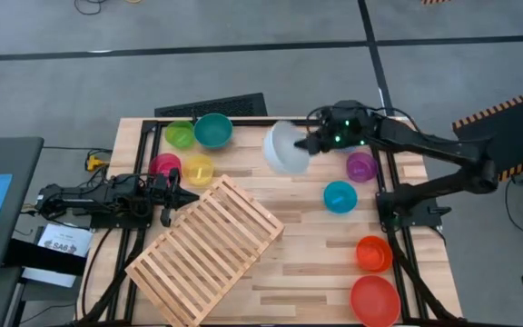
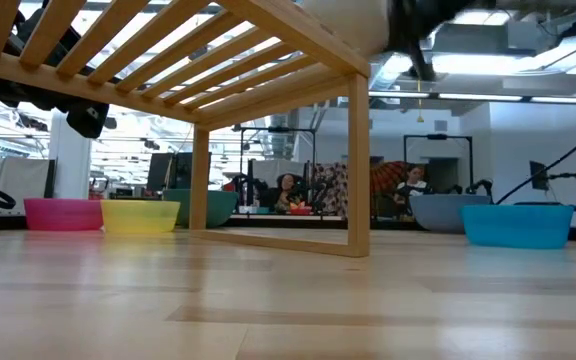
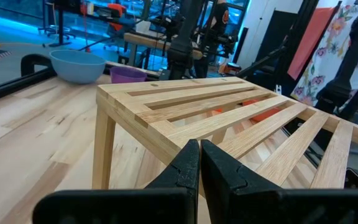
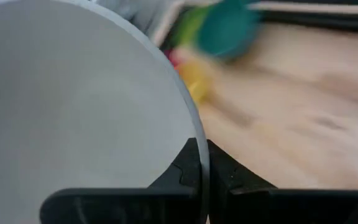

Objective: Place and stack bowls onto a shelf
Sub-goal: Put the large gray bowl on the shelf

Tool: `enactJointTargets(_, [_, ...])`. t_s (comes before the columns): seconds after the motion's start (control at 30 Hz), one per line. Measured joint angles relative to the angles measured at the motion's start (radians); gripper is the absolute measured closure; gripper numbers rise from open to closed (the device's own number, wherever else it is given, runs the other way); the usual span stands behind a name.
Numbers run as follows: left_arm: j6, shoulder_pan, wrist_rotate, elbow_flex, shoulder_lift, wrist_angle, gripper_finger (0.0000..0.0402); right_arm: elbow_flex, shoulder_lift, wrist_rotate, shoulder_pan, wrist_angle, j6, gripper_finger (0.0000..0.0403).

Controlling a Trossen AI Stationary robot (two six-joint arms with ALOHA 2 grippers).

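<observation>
1. Parked at the table's left edge: left gripper [image 1: 167,193], jaws clenched on nothing, nose just short of the shelf [image 1: 209,252].
2. Clustered beyond it near the far left corner: pink bowl [image 1: 163,166], yellow bowl [image 1: 198,170], green bowl [image 1: 180,135] and teal bowl [image 1: 213,130].
3. Angled across the table's middle: the slatted shelf, top bare, no bowl yet on it.
4. Lifted clear of the tabletop at centre back: white bowl [image 1: 284,148], rim pinched by the right gripper [image 4: 201,163], jaws clamped on the wall, one finger inside and one outside.
5. Waiting to the right: purple bowl [image 1: 361,166], blue bowl [image 1: 339,196], orange bowl [image 1: 373,253] and red bowl [image 1: 374,301].
6. Judged step in hand: carrying the white bowl over to the shelf.
7. Best done level and slow, a one-sided rim pinch being apt to let the bowl swing or slip.
8. Worth clearing the shelf's near edge before descending, then lowering flat across several slats, leaving room alongside for later bowls.
</observation>
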Motion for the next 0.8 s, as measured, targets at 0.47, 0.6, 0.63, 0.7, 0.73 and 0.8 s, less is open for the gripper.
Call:
enactJointTargets(0.47, [-0.149,0.0,-0.044,0.0,0.001,0.136,0.0401,0.231,0.083,0.14,0.239,-0.106,-0.052,0.0379])
enactJointTargets(0.6, [-0.386,0.0,-0.115,0.0,0.001,0.36,0.0401,0.231,0.083,0.141,0.239,-0.086,-0.027,0.0379])
enactJointTargets(0.63, [-0.447,-0.001,-0.146,0.0,0.001,0.414,0.0401,0.231,0.084,0.14,0.241,-0.074,-0.016,0.0379])
enactJointTargets(0.7, [-0.553,0.0,-0.217,0.0,0.0,0.501,0.0401,0.234,0.107,0.139,0.258,-0.027,0.003,0.0379])
enactJointTargets(0.73, [-0.594,0.0,-0.249,0.001,0.0,0.532,0.0401,0.244,0.122,0.137,0.269,-0.014,0.004,0.0379])
enactJointTargets(0.8, [-0.626,0.0,-0.3,0.008,0.0,0.538,0.0401,0.291,0.175,0.118,0.296,-0.049,-0.013,0.0379])
